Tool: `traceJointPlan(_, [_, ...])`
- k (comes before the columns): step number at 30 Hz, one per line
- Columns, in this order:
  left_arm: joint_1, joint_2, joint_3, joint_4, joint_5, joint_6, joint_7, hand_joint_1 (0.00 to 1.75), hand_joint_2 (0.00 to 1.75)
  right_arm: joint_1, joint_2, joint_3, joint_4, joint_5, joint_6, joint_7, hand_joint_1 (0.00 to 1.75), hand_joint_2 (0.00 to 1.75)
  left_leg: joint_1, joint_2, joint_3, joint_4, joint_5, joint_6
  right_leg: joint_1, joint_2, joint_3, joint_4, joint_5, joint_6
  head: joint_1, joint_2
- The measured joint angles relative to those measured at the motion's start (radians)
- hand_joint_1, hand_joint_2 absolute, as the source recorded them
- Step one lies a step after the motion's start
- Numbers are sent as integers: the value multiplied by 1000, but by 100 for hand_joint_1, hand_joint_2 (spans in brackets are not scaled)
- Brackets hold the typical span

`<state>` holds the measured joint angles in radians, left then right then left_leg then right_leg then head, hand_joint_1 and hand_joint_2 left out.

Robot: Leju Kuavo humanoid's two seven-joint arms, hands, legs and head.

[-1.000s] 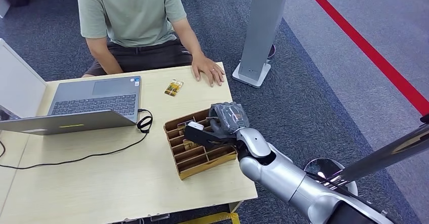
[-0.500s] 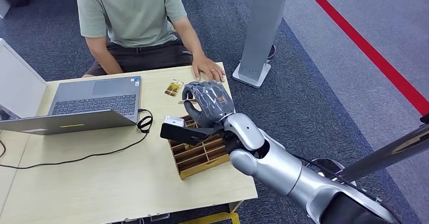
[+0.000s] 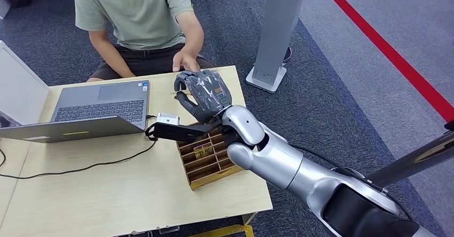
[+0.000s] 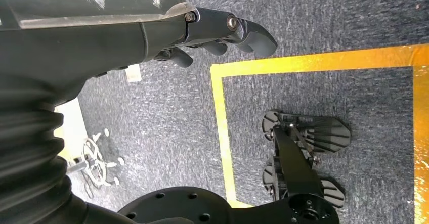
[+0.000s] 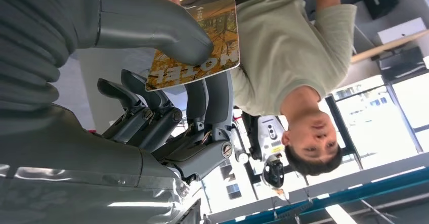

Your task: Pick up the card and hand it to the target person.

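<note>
Plainly the table point(image 3: 107, 194) is the stage for this handover: its far edge faces the person point(image 3: 139, 12), who sits just beyond it, so anything offered across that edge reaches them without a stretch. On the far-left part lies an open laptop point(image 3: 96, 111), its cable looping toward the middle. Toward the near-right corner sits the slotted cardboard tray point(image 3: 206, 165), its compartments holding at least one more card (the rest are too shadowed to count).

Above the far edge the right hand point(image 3: 206, 95) is lifted clear of the tray, and the person's hand point(image 3: 184, 60) is raised just beyond it, near but seemingly not touching. In the right wrist view the card point(image 5: 195, 47), printed with autumn foliage and the word HOTEL, is pinched between the thick thumb and the darker fingers point(image 5: 212, 97), most of its face left free, probably so the person can take hold.

The left hand point(image 4: 222, 29) hangs over the carpet, fingers loosely curled and holding nothing, kept out of the way.
</note>
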<state>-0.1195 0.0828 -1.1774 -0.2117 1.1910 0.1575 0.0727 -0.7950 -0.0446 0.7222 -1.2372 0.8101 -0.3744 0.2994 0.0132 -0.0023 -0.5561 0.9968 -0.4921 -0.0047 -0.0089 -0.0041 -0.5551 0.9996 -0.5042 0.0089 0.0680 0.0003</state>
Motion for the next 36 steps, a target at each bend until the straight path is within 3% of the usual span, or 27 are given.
traceJointPlan(11, [-3, 0, -8, 0, 8, 0, -2, 0, 175, -27, 65, 31, 246, -7, -86, -32, 175, 175, 0, 0, 0, 0, 0, 0, 0, 0, 0, 0, 0, 0, 0, 0])
traceJointPlan(15, [-3, 0, -11, 0, 10, 0, -1, 0, 175, -37, 75, 34, 307, -6, -94, -36, 0, 175, 0, 0, 0, 0, 0, 0, 0, 0, 0, 0, 0, 0, 0, 0])
traceJointPlan(29, [-1, 0, -16, 0, 24, 11, -15, 0, 175, -43, 98, 40, 396, 2, -100, -48, 0, 175, 0, 0, 0, 0, 0, 0, 0, 0, 0, 0, 0, 0, 0, 0])
traceJointPlan(36, [6, 0, -16, 0, 42, 14, -15, 0, 175, -22, 76, 17, 313, -101, -114, -62, 0, 175, 0, 1, 1, 0, 0, 0, 0, 1, 0, 0, 0, 0, 0, 0])
